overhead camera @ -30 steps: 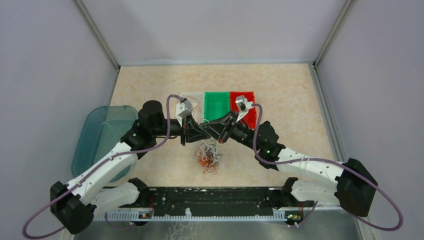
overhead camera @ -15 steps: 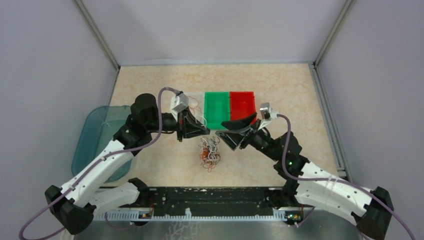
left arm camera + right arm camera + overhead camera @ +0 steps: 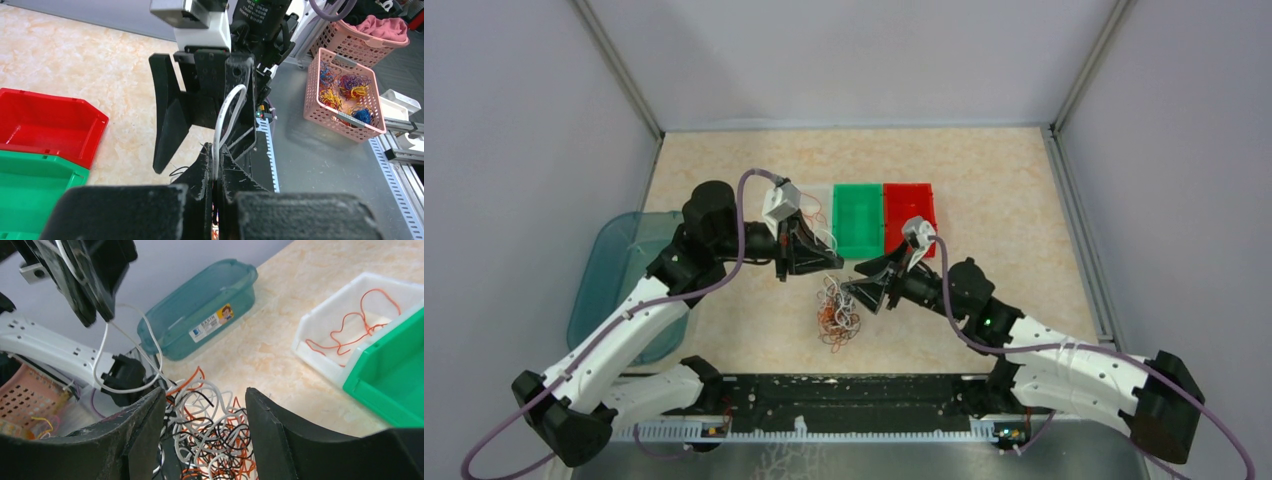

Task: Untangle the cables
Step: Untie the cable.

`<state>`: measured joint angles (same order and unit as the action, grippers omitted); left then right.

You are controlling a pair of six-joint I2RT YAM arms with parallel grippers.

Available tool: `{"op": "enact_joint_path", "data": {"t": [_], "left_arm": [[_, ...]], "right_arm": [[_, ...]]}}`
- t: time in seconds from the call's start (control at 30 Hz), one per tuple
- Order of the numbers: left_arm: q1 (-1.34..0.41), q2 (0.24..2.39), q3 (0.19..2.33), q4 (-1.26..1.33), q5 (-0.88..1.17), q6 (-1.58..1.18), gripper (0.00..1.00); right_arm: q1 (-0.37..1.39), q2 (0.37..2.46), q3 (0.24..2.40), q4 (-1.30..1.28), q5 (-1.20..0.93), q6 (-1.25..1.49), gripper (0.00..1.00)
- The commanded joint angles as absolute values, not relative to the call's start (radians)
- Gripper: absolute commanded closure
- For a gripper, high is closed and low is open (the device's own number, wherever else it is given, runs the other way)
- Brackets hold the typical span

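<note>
The cables [image 3: 839, 312] hang in a loose orange, white and black knot over mid-desk [image 3: 1004, 180], towards its near edge. The left end effector [image 3: 216, 165] is clenched on one white cable [image 3: 229, 112] that trails down to the knot. The right end effector [image 3: 202, 405] hangs released just above the knot. These strands look light, springy and snag-prone, so I would pinch a single free loop at the knot's rim

Beige table [image 3: 1004, 190]: tangled cables [image 3: 839, 312], white bin [image 3: 320, 356], green bin [image 3: 857, 225], red bin [image 3: 909, 203], teal box [image 3: 619, 280]
</note>
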<state>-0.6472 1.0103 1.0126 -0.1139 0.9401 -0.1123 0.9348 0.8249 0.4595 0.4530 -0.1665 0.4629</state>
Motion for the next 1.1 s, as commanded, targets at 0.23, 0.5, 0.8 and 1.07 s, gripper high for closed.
{"op": "enact_joint_path", "data": {"t": [0.23,0.5,0.8,1.07], "left_arm": [[-0.642,1.011,1.051,-0.122,0.949,-0.113,1.00],[-0.643,1.008,1.058,-0.130,0.947,-0.099,1.00],[-0.643,1.022,1.069,-0.116,0.942,-0.111,1.00],[-0.643,1.025,1.075,-0.114,0.934,-0.113,1.00]], "right_arm": [[0.988,0.902,0.532,0.569,-0.156,0.419,0.39],[0.987,0.752,0.552,0.411,-0.081,0.352,0.39],[0.990,0.824,0.580,0.455,-0.158,0.364,0.41],[1.004,0.924,0.606,0.546,-0.137,0.369,0.41]]}}
